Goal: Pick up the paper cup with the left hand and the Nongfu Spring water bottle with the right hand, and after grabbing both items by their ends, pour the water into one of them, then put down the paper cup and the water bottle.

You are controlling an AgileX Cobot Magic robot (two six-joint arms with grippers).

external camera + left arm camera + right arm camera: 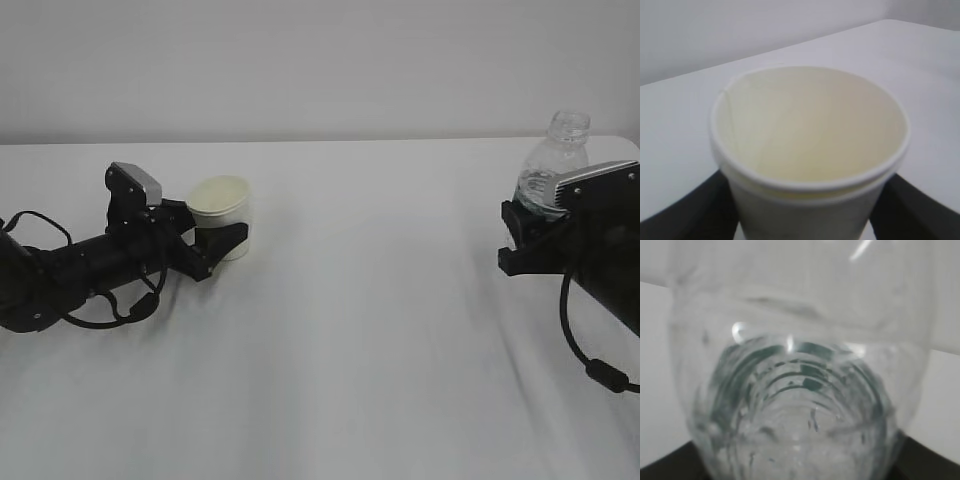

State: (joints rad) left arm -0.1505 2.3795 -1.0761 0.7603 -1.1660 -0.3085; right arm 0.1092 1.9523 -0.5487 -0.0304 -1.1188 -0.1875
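Note:
The white paper cup [222, 200] stands at the left of the white table [380, 340], its pale yellowish inside showing. My left gripper [225, 240] lies low along the table, and its black fingers [685, 220] press both sides of the cup [810, 130] below the rim. At the right edge the clear Nongfu Spring water bottle [555, 160] stands upright and capless. My right gripper [535, 220] is shut round its lower half. In the right wrist view the ribbed bottle [800, 365] fills the frame, with green label tints. Whether there is water in it I cannot tell.
A pale wall runs along the table's far edge. Black cables loop beside the left arm [70, 275] and hang below the right arm [600, 260]. A wide stretch of bare table lies between the two grippers.

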